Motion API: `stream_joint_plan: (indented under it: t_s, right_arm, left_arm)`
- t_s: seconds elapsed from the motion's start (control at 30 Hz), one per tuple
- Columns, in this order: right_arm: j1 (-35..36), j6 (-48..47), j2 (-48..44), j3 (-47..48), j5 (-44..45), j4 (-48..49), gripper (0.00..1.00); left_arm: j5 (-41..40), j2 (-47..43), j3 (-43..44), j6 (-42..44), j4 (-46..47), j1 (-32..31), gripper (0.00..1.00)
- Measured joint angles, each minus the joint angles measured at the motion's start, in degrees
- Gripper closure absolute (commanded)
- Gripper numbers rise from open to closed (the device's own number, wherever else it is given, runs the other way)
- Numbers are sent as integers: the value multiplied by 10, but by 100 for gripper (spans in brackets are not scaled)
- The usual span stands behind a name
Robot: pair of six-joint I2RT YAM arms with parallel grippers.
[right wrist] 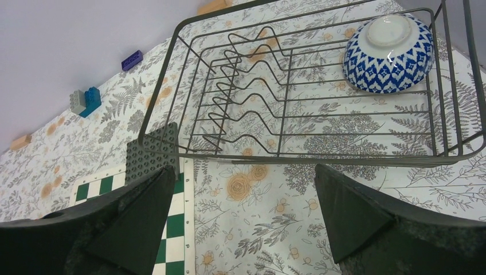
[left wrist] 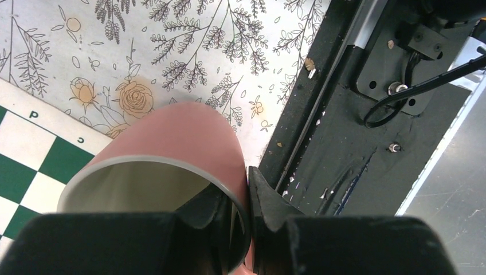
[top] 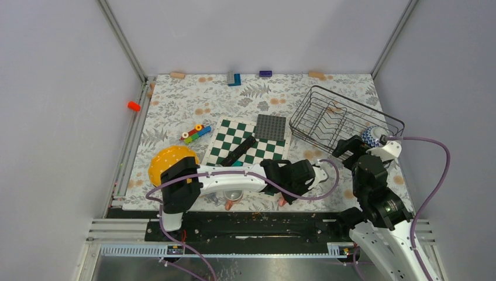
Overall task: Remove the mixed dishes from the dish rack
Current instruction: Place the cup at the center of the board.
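My left gripper (left wrist: 247,177) is shut on the rim of a pink mug (left wrist: 172,143), one finger inside its pale interior and one outside, low over the table's near edge (top: 282,201). The black wire dish rack (right wrist: 321,160) stands at the back right (top: 357,103). In its right corner lies a blue-and-white patterned dish (right wrist: 390,54), upside down (top: 372,136). My right gripper (right wrist: 243,177) is open and empty just in front of the rack (top: 351,150). The yellow-orange plate (top: 166,161) lies at the left, partly under my left arm. Another mug (top: 232,199) peeks from beneath that arm.
A green-and-white chessboard (top: 234,140) lies mid-table with a dark studded plate (top: 271,127) and a black stick (top: 238,151) on it. Coloured toy blocks (top: 196,133) sit to its left, more along the back wall. The black base rail (left wrist: 344,172) runs beside the held mug.
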Motion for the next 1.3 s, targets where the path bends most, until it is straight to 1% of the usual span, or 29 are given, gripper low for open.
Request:
stream_joint_plan:
  t_s: [0.17, 0.23, 0.3, 0.33, 0.47, 0.57, 0.63, 0.73, 0.9, 1.13, 1.23, 1.3]
  right_arm:
    - [0, 0, -1, 0, 2, 0, 2]
    - [0, 0, -1, 0, 5, 0, 1]
    - [0, 0, -2, 0, 6, 0, 1]
    - [0, 0, -2, 0, 6, 0, 2]
    - [0, 0, -3, 0, 6, 0, 2]
    - [0, 0, -3, 0, 6, 0, 2]
    - [0, 0, -3, 0, 6, 0, 2]
    - [0, -2, -3, 0, 6, 0, 2]
    - [0, -3, -3, 0, 5, 0, 2]
    - [0, -4, 1, 0, 6, 0, 1]
    - [0, -3, 16, 1, 9, -2, 2]
    - [0, -3, 35, 5, 16, -6, 2]
  left_arm:
    - [-4, 15, 8, -5, -3, -4, 77]
    - [-9, 15, 13, -6, -2, -7, 68]
    - [-14, 15, 20, -6, -2, -10, 53]
    - [-16, 15, 22, -7, -1, -11, 49]
    - [-19, 15, 24, -11, -2, -13, 38]
    - [-19, 15, 24, -16, -1, -13, 12]
    - [-18, 12, 23, -16, -1, -14, 2]
    - [-13, -2, 20, -17, 3, -15, 1]
    - [10, -59, -5, -15, 29, -16, 1]
    - [37, -163, -61, -3, 80, -16, 1]
    - [42, -217, -97, 0, 104, -8, 1]
    - [46, -255, -121, -1, 124, 9, 1]
